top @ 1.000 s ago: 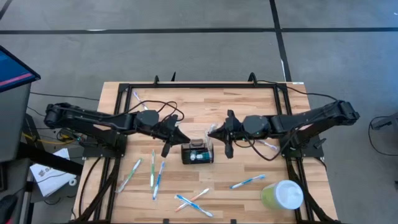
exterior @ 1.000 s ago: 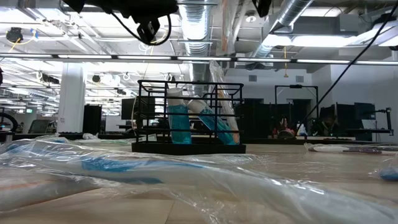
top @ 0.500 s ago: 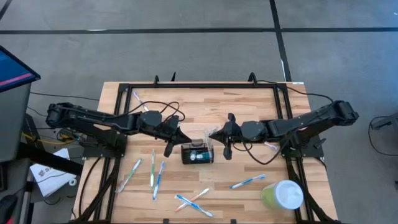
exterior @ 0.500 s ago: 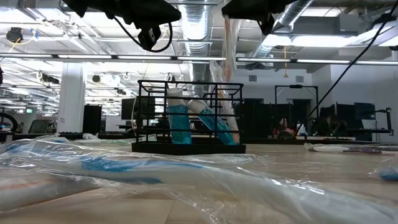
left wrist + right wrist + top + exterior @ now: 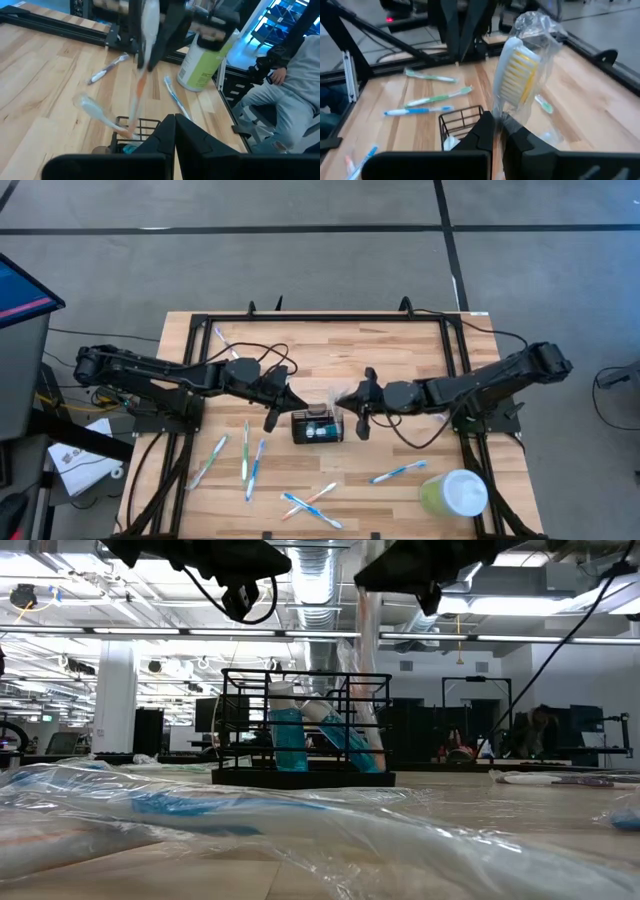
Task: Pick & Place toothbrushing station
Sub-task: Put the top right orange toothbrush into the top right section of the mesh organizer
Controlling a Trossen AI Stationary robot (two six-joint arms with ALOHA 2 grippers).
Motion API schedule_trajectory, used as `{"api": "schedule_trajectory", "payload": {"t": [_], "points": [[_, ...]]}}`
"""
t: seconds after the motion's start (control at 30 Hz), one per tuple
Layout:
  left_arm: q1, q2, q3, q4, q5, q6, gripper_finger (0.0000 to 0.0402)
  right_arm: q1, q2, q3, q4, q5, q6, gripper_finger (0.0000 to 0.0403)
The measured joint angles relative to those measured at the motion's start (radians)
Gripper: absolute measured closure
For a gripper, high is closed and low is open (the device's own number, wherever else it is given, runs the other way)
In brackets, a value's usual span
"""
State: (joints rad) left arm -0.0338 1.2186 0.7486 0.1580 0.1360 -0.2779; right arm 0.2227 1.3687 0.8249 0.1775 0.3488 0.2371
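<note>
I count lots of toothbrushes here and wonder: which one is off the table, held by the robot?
The wrapped toothbrush with yellow bristles, clamped upright in the right gripper above the black wire holder. All the others lie flat on the wooden table or stand in the holder.

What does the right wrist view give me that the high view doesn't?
Only the right wrist view: the right tool is shut on a wrapped toothbrush with yellow bristles, head up, above the black wire holder.
Only the high view: both arms flank the holder, the left tool at its other side, and the green cup sits at the table's near right corner.
Both: the holder and loose toothbrushes on the table.
</note>
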Motion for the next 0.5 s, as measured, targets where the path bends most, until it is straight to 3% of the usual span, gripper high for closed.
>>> {"api": "schedule_trajectory", "payload": {"t": [0.5], "points": [[0.0,0.0,0.0,-0.001,0.0,-0.028,0.0401,0.032,0.125,-0.001,0.065,0.052,0.022,0.0399]]}}
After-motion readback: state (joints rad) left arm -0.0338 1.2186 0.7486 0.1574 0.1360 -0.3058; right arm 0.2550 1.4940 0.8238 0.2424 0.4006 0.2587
